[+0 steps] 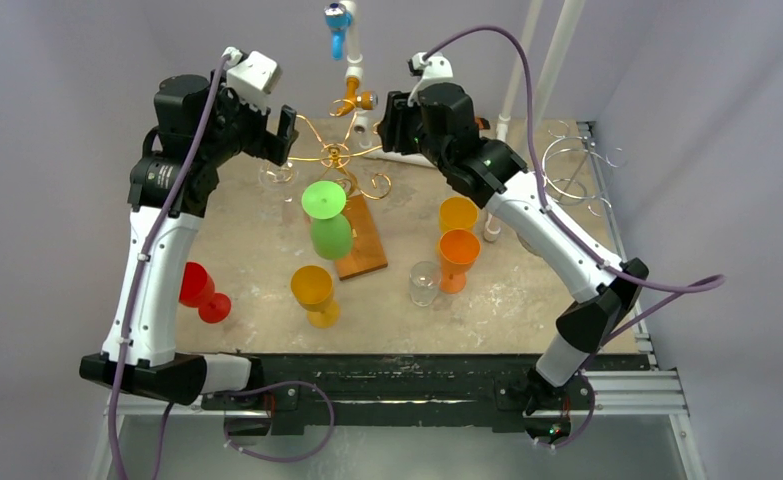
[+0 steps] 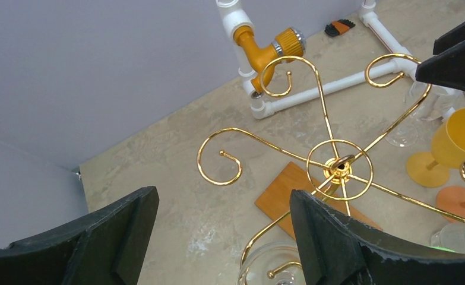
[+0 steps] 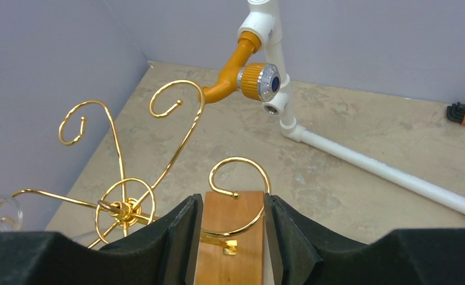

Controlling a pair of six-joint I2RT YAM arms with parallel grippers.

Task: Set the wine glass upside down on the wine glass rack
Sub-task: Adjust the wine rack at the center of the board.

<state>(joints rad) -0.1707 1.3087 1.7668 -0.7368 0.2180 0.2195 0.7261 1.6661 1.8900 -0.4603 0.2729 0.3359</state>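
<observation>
The gold wire wine glass rack (image 1: 336, 154) stands on a wooden base at the back middle. A clear wine glass (image 1: 277, 175) hangs upside down on its left arm. My left gripper (image 1: 279, 138) hovers just above it, open; in the left wrist view the glass rim (image 2: 265, 261) shows low between the spread fingers of the left gripper (image 2: 222, 193). A green wine glass (image 1: 327, 215) hangs upside down on the front arm. My right gripper (image 3: 234, 199) has both pads against a curled rack hook (image 3: 242, 163) on the right side.
On the table lie a red glass (image 1: 199, 292) and stand a yellow glass (image 1: 314, 292), two orange glasses (image 1: 457, 250) and a small clear glass (image 1: 425, 283). A white pipe frame with an orange tap (image 1: 352, 95) is behind the rack. A silver wire rack (image 1: 567, 165) is back right.
</observation>
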